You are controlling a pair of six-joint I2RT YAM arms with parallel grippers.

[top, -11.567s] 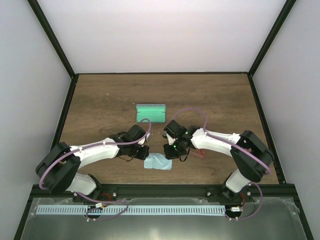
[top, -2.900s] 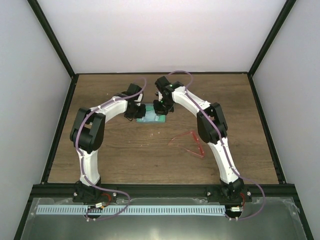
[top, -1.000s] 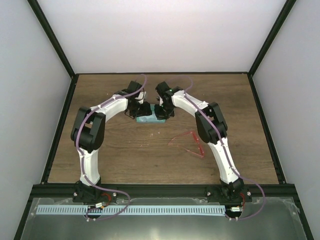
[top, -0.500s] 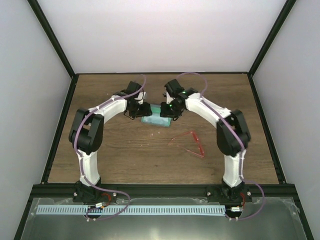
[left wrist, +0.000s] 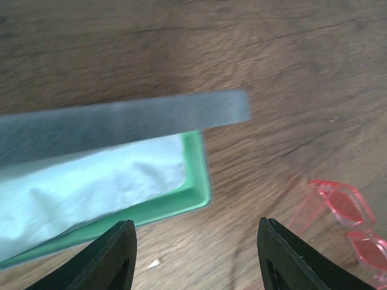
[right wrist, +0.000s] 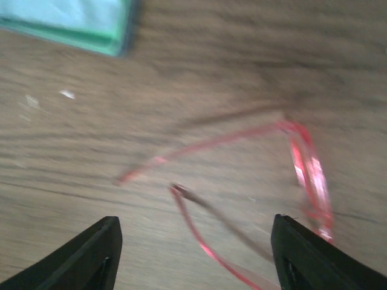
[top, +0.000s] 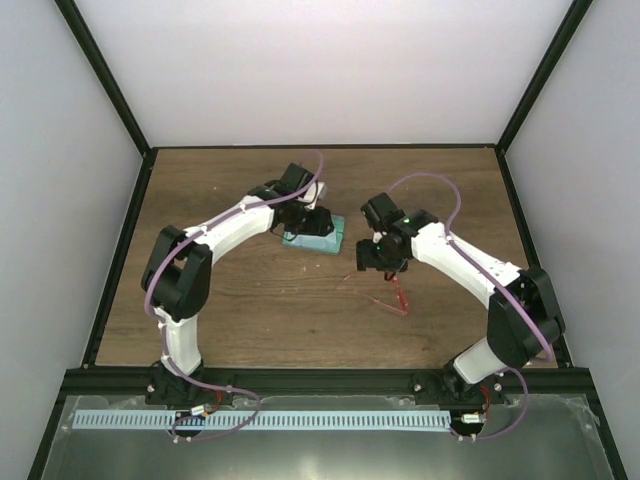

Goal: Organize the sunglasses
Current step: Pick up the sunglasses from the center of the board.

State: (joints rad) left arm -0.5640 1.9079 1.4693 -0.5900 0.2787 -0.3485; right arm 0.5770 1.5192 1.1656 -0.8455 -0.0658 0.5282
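Observation:
The red sunglasses [top: 396, 296] lie on the table with both temple arms unfolded, lenses [right wrist: 308, 175] to the right in the right wrist view. My right gripper [top: 374, 257] hovers open just above and behind them [right wrist: 193, 260], nothing between its fingers. The blue-grey case [top: 318, 240] stands open at the table's middle back, its green tray [left wrist: 199, 175] holding the light blue cloth [left wrist: 91, 181], its lid [left wrist: 121, 124] raised. My left gripper [top: 306, 220] is open [left wrist: 196, 260] over the case's near right corner, gripping nothing. The sunglasses [left wrist: 347, 217] show at that view's lower right.
The case's corner [right wrist: 78, 24] shows at the upper left of the right wrist view. Black frame rails [top: 120, 250] and white walls border the wooden table [top: 220, 310] on the left, right and back. Both arms arch over the middle.
My right gripper has opened and swung from the case to the front and right to above the sunglasses. The left gripper shifted right, and the case slid and turned slightly right.

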